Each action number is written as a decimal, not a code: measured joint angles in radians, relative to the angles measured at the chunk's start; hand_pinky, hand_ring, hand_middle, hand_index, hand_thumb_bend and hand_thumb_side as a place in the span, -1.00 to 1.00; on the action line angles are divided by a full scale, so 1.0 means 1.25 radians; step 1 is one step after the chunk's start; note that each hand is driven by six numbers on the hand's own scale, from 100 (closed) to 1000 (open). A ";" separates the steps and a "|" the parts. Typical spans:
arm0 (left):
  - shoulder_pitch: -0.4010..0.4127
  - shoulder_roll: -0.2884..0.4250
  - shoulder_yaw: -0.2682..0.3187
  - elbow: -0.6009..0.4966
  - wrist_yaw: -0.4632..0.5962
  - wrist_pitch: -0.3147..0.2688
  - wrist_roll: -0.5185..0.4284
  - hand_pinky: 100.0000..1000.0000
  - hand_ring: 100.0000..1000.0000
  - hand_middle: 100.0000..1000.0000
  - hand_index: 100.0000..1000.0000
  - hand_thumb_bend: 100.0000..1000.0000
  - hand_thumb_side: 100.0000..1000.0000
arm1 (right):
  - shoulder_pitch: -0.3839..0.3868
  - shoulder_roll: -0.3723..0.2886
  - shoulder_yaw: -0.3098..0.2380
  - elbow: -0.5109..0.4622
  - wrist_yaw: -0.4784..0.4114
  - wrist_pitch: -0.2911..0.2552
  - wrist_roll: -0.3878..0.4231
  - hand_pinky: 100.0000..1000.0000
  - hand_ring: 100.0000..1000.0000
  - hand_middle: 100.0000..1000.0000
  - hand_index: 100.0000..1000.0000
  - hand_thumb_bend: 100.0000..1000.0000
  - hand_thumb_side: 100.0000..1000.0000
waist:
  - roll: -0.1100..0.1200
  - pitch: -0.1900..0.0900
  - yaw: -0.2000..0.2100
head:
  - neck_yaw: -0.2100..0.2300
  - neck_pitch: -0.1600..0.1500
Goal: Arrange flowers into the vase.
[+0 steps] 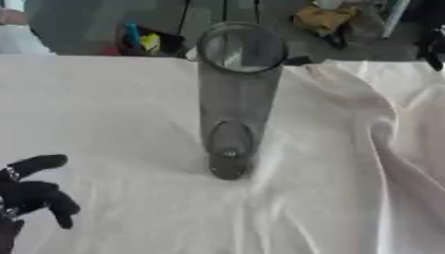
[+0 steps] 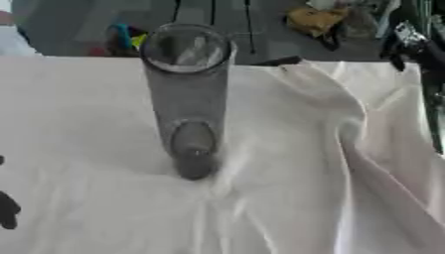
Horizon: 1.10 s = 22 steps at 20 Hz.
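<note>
A tall smoky-grey glass vase (image 1: 236,99) stands upright on the white cloth (image 1: 113,109), near the middle of the table, with nothing in it. My left hand (image 1: 31,194) rests at the lower left edge, well to the left of the vase and in front of it, fingers relaxed and holding nothing. At the upper right edge a black and silver shape, apparently my right hand (image 2: 413,43), hangs above the table's far right. A thin green line like a stem (image 2: 431,104) runs down past it; whether the hand holds the stem is unclear. No blossom shows.
The cloth lies in raised folds (image 2: 347,124) to the right of the vase. Beyond the table's far edge lies a floor with a dark bag holding colourful items (image 1: 143,42) and a yellow bundle (image 1: 323,19).
</note>
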 measured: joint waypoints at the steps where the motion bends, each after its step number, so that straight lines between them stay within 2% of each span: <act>1: 0.000 0.000 0.000 0.000 0.000 0.000 0.000 -0.31 0.02 0.62 0.48 -1.00 0.99 | -0.004 0.000 0.000 -0.006 -0.011 0.007 -0.001 -1.00 -0.45 -1.00 -1.00 -1.00 0.34 | -0.001 0.000 0.000 | 0.000 0.000; 8: 0.000 0.000 0.000 0.000 0.000 0.004 -0.003 -0.31 0.02 0.62 0.48 -1.00 0.99 | -0.055 0.000 0.001 -0.056 -0.108 0.053 -0.029 -1.00 -0.54 -1.00 -1.00 -1.00 0.27 | -0.007 0.000 0.002 | -0.001 0.000; 12: 0.000 0.001 -0.005 0.000 0.000 0.008 -0.005 -0.31 0.02 0.62 0.48 -1.00 0.99 | -0.097 0.010 0.011 -0.076 -0.151 0.065 -0.058 -1.00 -0.57 -1.00 -1.00 -1.00 0.25 | -0.008 -0.006 0.007 | -0.006 0.002; 22: 0.004 0.002 -0.009 0.000 0.000 0.013 -0.015 -0.31 0.02 0.63 0.48 -1.00 0.99 | -0.135 0.014 0.030 -0.084 -0.154 0.047 -0.102 -1.00 -0.52 -1.00 -1.00 -1.00 0.28 | -0.014 -0.010 0.008 | -0.018 0.015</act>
